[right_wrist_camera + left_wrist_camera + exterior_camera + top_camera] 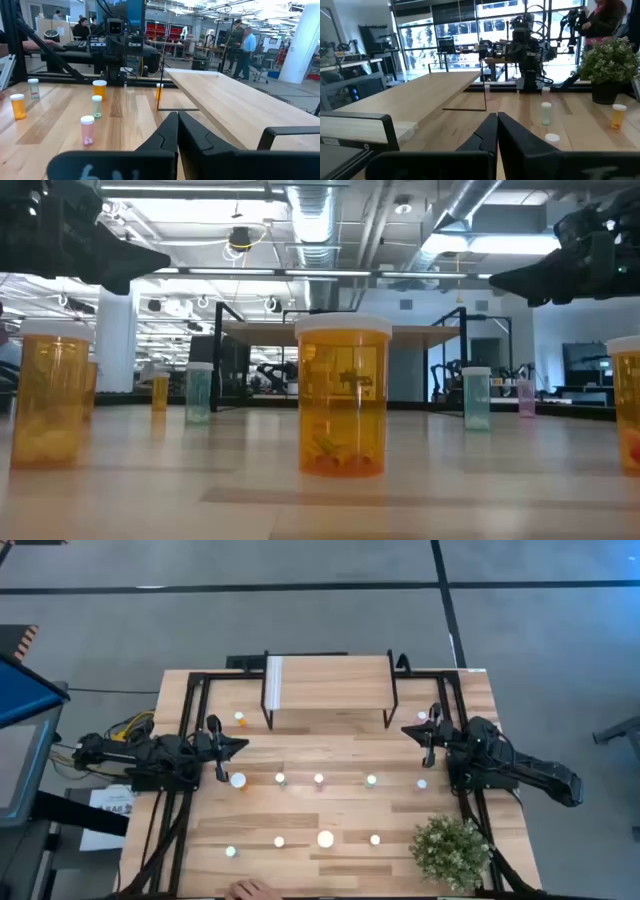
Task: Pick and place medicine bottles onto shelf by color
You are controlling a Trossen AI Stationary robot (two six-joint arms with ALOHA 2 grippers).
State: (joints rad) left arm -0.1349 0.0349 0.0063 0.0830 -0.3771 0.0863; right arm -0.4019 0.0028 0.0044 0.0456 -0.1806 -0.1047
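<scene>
High view: bottles scattered, nothing on the shelf yet.
The medicine bottles [319, 779] dot the table's middle and 6 o'clock side; the plank-topped shelf [330, 680] sits at 12 o'clock. The left gripper [238, 745] and right gripper [408, 729] are pinched together, holding nothing. Low view: the orange bottle [342, 395] looks a light, rigid, slick plastic cylinder; best gripped mid-body under the white cap.

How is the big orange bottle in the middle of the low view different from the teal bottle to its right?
The orange bottle has an amber body, while the teal bottle is pale green-blue. The orange bottle stands near the camera and looks much larger; the teal bottle stands farther back and looks small. Contents show at the bottom of the orange bottle; pale ones can be made out in the teal bottle. Both stand upright with white caps.
</scene>
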